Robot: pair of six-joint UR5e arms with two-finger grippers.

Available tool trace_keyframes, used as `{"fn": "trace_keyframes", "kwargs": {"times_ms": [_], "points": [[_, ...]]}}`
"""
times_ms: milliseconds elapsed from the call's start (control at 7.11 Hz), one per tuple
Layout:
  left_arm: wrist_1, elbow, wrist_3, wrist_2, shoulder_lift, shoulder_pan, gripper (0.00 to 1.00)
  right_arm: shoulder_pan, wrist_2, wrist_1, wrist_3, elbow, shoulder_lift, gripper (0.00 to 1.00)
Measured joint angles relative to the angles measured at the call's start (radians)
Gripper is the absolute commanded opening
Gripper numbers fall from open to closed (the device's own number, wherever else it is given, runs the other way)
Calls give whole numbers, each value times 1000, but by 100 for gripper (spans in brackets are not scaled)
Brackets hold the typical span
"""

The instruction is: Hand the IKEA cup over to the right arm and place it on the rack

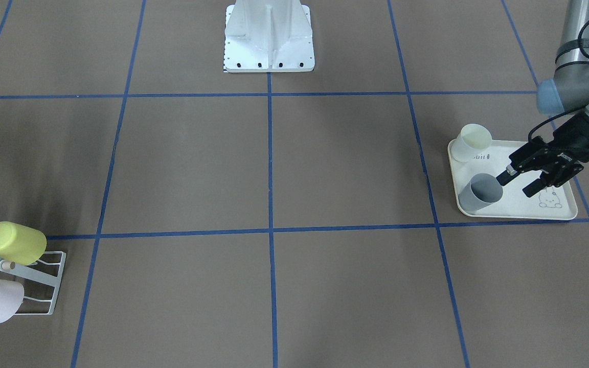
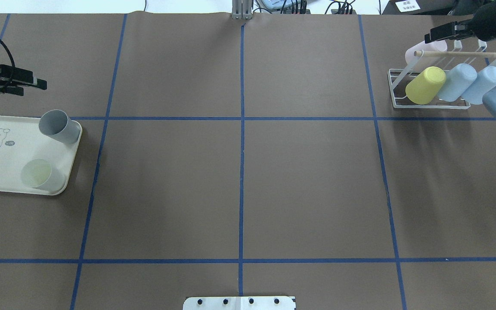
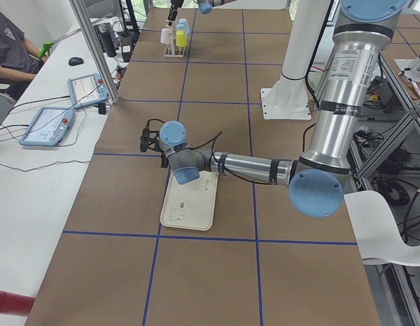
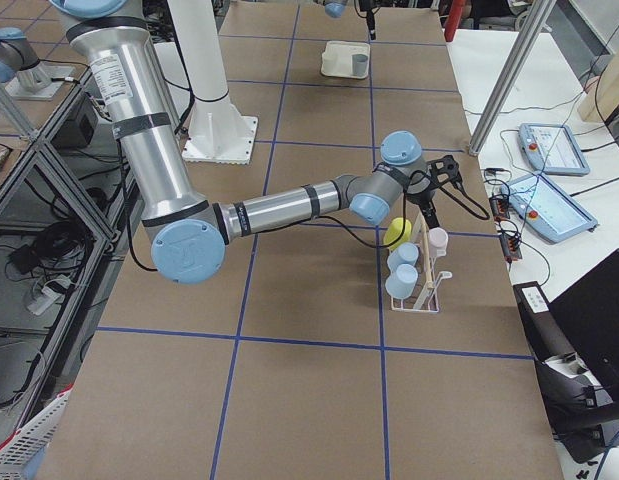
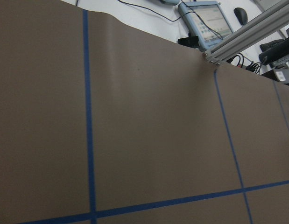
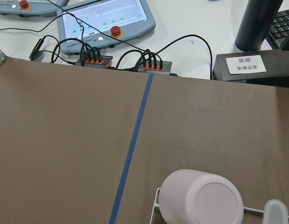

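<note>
Two IKEA cups stand on the cream rabbit-print tray: a grey cup and a pale cream cup. My left gripper hangs open well above the height of the grey cup's rim, with nothing between its fingers. The overhead view shows it raised over the tray's far side. The white wire rack with its wooden dowel carries a yellow cup, two light blue cups and a pink cup. The right arm's gripper is over the rack by the pink cup. Only part of it shows, but it is open.
Brown paper with blue tape lines covers the table. The white robot base stands at the middle of the robot's side. Beyond the table's far edge lie teach pendants, cables and a black bottle. A person sits at the side bench.
</note>
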Motion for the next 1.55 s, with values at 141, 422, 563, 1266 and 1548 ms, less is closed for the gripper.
{"fn": "trace_keyframes", "kwargs": {"times_ms": [141, 422, 563, 1266, 1548], "points": [[73, -5, 53, 46, 1, 8, 100, 0, 12, 0, 7, 2, -3, 97], [236, -38, 193, 128, 1, 29, 100, 0, 27, 1, 11, 4, -9, 97], [323, -71, 257, 169, 2, 44, 100, 0, 30, 1, 11, 4, -11, 97], [451, -129, 370, 225, 39, 138, 66, -1, 39, 4, 11, 2, -13, 97], [452, -125, 367, 232, 39, 160, 0, -1, 39, 4, 11, 4, -16, 97]]}}
